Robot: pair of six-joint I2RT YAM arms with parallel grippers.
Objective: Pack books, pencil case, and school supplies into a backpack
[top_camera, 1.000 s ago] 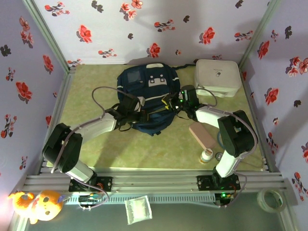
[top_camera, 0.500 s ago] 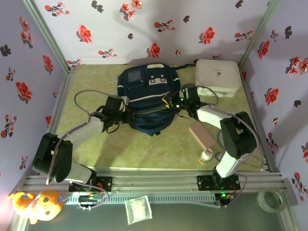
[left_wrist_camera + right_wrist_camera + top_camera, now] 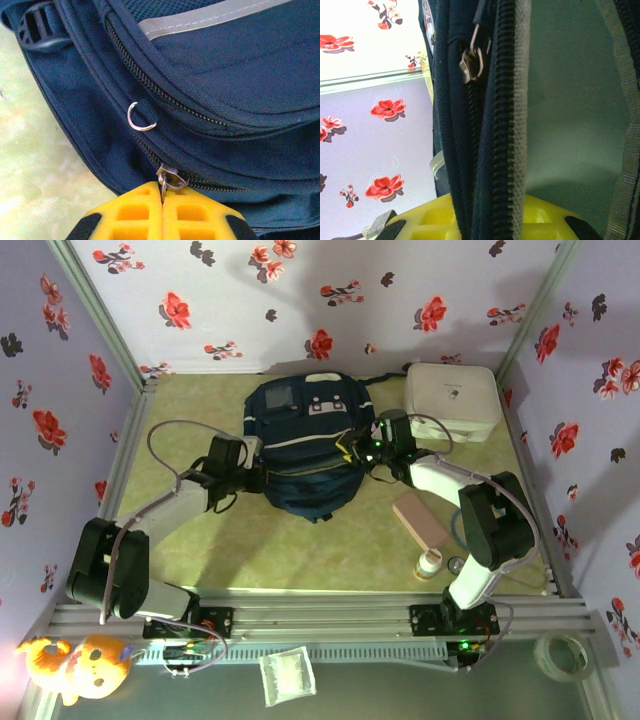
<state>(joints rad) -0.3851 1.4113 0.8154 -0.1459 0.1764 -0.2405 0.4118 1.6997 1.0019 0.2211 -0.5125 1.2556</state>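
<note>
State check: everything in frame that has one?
Backpack: lying flat, partly unzipped, grey lining showing.
Left gripper: shut on zipper pull.
Right gripper: shut on backpack's open edge.
Pencil case: lying outside backpack, unpacked.
Box: lid shut.
Bottle: upright.

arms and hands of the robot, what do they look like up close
White shells over black joints on both arms, with thin grey cables looping free. The left hand and right hand have yellow fingers with a moulded grid pattern on black bodies.
</note>
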